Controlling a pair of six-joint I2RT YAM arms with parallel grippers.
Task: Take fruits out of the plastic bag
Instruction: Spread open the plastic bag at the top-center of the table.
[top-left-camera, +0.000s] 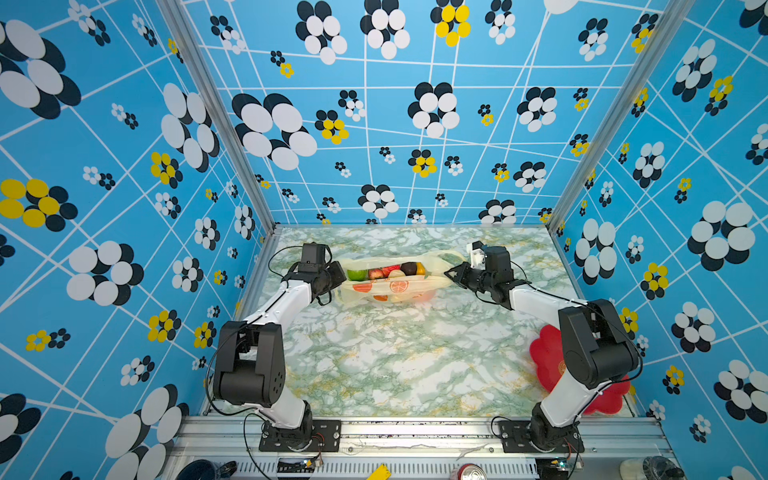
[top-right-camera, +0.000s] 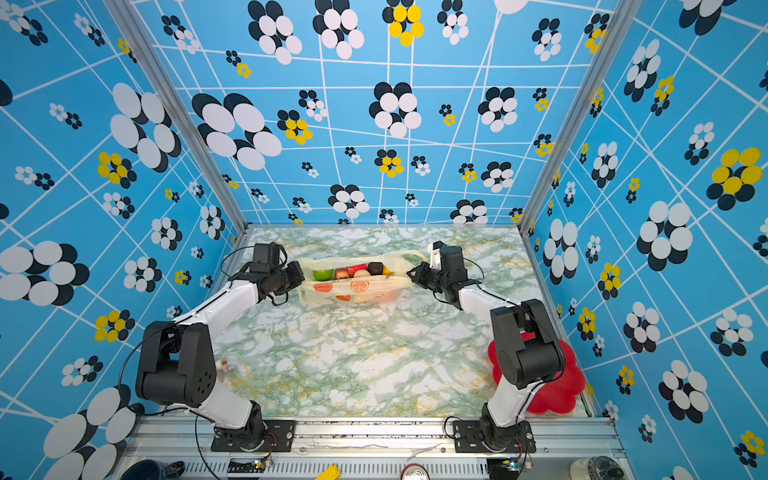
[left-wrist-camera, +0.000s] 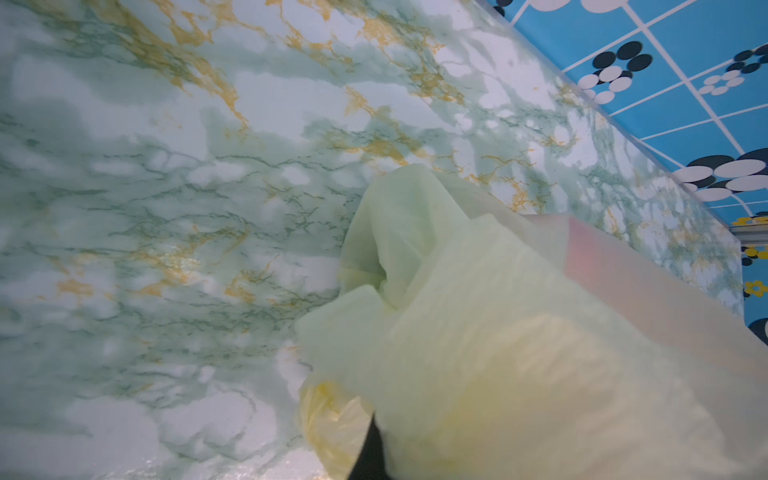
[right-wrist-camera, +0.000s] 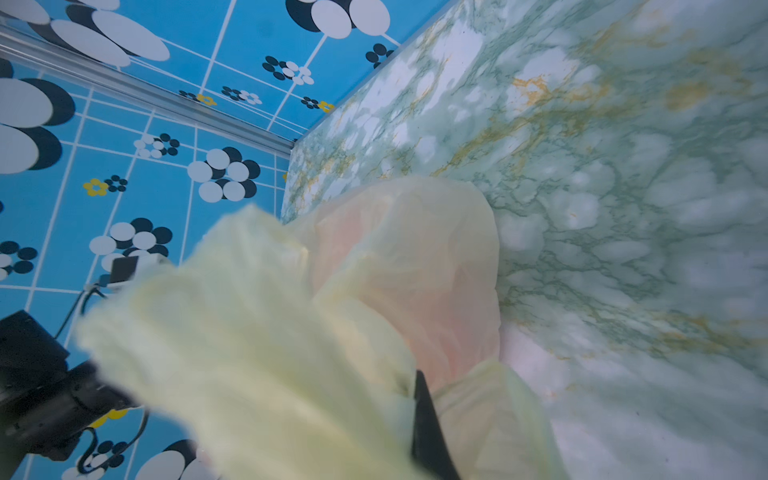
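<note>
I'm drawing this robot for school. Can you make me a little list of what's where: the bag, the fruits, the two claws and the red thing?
bag: plastic bag lies across the far part of the table, mouth open
fruits: inside the bag; green, red, cream and dark ones show
left gripper: shut on one bag end
right gripper: at the other end, touching the film; grip unclear
red plate: near front edge, partly behind the right arm
</note>
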